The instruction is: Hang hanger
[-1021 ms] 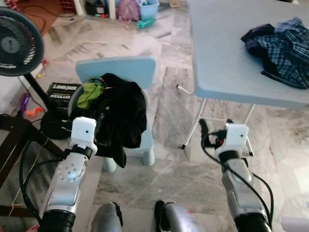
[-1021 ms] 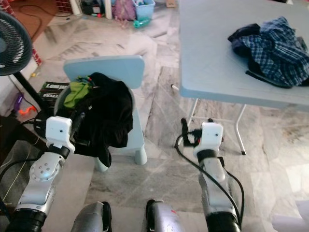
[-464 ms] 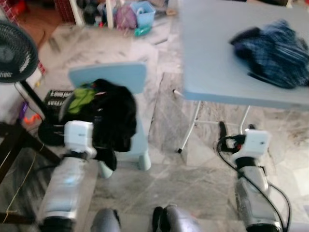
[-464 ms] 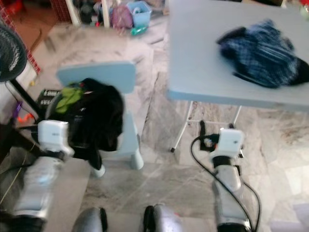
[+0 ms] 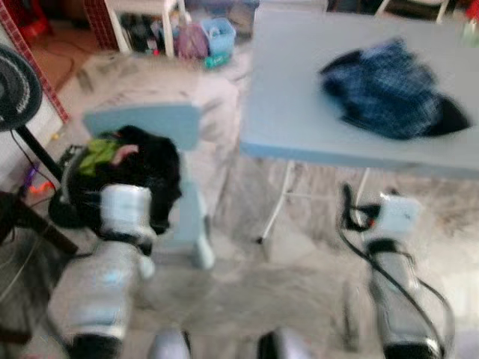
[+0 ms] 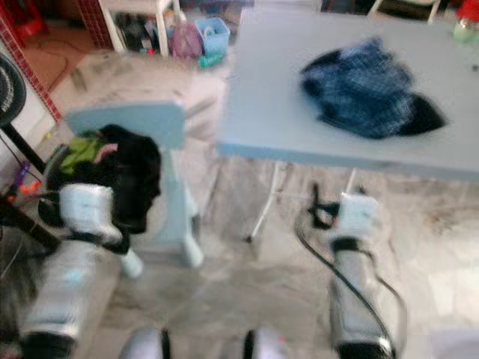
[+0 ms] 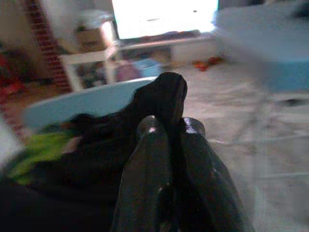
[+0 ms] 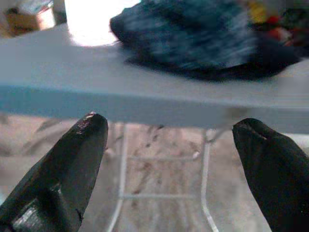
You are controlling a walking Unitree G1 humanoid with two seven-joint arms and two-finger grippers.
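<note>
- The room is a lived-in one with a grey marble-patterned floor (image 5: 247, 277), and the head views are blurred; clutter and a small blue bin (image 5: 222, 34) sit along the far wall.
- At the far left stands a black fan (image 5: 16, 97) on its pole, round and caged.
- Next comes a pale blue plastic chair (image 5: 146, 123), smooth and rounded, with a lime green cloth (image 5: 96, 155) on it.
- My left gripper (image 7: 166, 130) is out in front of that chair, its two glossy black fingers pressed close together on a soft, matt black garment (image 5: 150, 172) that drapes in folds against the chair.
- I cannot make out a hanger anywhere in that bundle; if one is inside the black cloth, it is hidden from me.
- No rail or hook is in sight, so I judge the hanging itself is not yet done, and finding a place to hang is what is left.
- Right of the chair stands a light blue folding table (image 5: 299, 112), flat-topped on thin white metal legs.
- A crumpled blue plaid shirt (image 5: 385, 90) lies on the tabletop, lumpy and woven.
- At the right, my right gripper (image 8: 164, 159) is held low before the table edge, fingers spread wide apart and holding nothing.
</note>
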